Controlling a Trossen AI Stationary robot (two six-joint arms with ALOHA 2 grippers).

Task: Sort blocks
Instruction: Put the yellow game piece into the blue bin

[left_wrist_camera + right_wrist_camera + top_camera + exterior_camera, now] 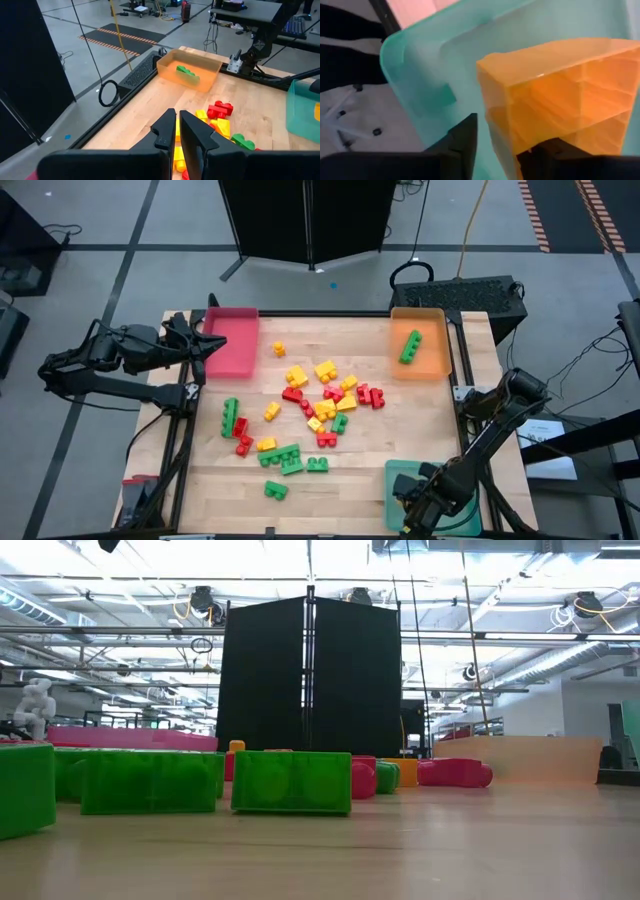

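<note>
Several red, yellow and green blocks (pixel 310 405) lie scattered on the wooden table's middle; the low view shows green ones (pixel 290 782) up close. One green block (pixel 410 347) lies in the orange tray (pixel 437 365). My right gripper (pixel 430 502) points down over the teal tray (pixel 395 480) at the near right. Its fingers stand open on either side of a yellow block (pixel 555 95), and a strip of teal shows between one finger (pixel 462 137) and the block. My left gripper (pixel 177 132) is shut and holds nothing, raised by the pink tray (pixel 232 340). My right gripper has the yellow block between its open fingers, which point down into the teal tray. One finger stands clear of the block's side. The block's lower edge (pixel 540 142) hides where the other finger meets it, so I cannot tell whether that finger touches it.
The pink tray stands at the far left corner, the orange tray at the far right and the teal tray at the near right. A lone yellow block (pixel 279 349) lies beside the pink tray. Bare wood (pixel 330 500) lies along the near edge.
</note>
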